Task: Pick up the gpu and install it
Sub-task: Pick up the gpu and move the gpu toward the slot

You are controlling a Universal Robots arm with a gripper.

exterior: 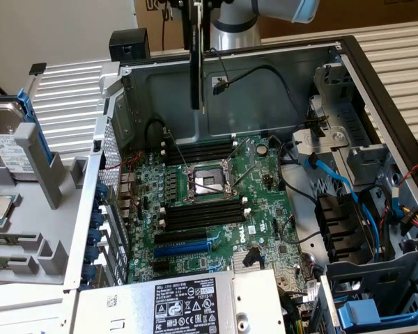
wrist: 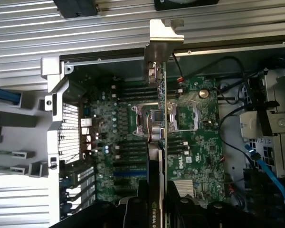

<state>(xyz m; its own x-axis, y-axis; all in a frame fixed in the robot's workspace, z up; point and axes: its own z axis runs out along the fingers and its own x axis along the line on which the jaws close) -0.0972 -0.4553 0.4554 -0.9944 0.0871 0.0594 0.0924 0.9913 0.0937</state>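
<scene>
Gpu lifted in my claw, not yet seated.
My claw [wrist: 156, 211] is clamped on the gpu [exterior: 196, 62], hanging edge-down above the open case [exterior: 265, 76]. In the exterior view, the motherboard [exterior: 265, 202] lies just below the centre, its blue slot [exterior: 184, 247] empty. Pickup looks done; installing remains.

— How is the light in the exterior view?
— Soft and even. The ribbed panel [exterior: 70, 97] at ten o'clock shines pale; the case wall [exterior: 160, 90] at twelve sits in shade.
— And the wrist view?
— Cooler, bluish. The motherboard [wrist: 204, 142] lies dim, while the bracket [wrist: 164, 35] of the gpu [wrist: 155, 171] catches bright glare.
</scene>
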